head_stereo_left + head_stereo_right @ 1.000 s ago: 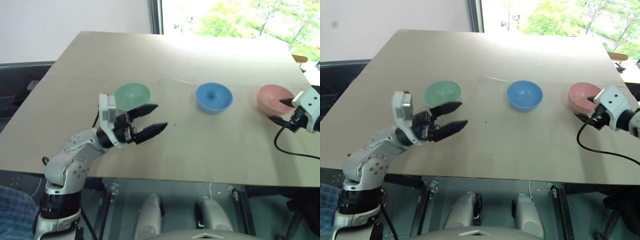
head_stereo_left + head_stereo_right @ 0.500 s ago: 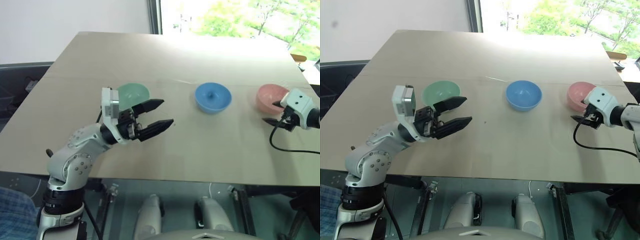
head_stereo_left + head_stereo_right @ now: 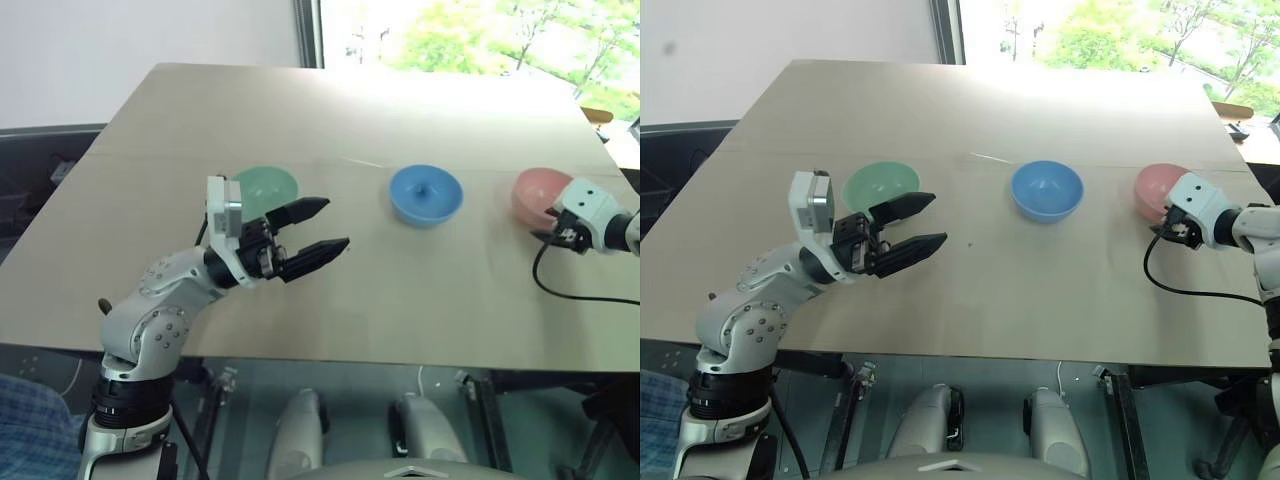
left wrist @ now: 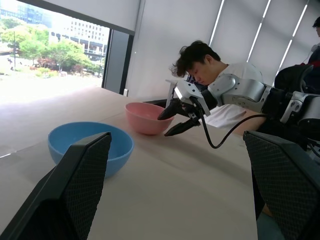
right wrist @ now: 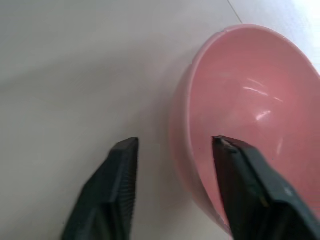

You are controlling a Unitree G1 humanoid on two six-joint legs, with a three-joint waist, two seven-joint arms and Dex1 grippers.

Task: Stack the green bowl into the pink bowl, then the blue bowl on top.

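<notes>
1. three bowls stand in a row across the bench [image 3: 300,100], well apart from one another: one green bowl [image 3: 265,186] at my left, one blue bowl [image 3: 427,194] in the middle, one pink bowl [image 3: 545,194] at my right. none is stacked yet.
2. two grippers are mine. my left gripper [image 3: 318,228] hangs above the bench just beside the green bowl, on the side nearer me, its fingers spread wide with nothing between them.
3. my right gripper [image 5: 175,170] is at the pink bowl's near rim. one finger sits inside the bowl and the other outside, so the wall lies in the gap. the fingers are partly apart, and i cannot tell whether they press on the wall yet.
4. i judge all three bowls to be light, stiff, smooth plastic, so each may skid on the bench if nudged and slip in a loose pinch.
5. the best hold looks like the rim, one finger inside and one outside the wall, since the bowls seem too wide to span whole.
6. one person sits beyond the far end of the bench, seen from my left wrist, behind the pink bowl.
</notes>
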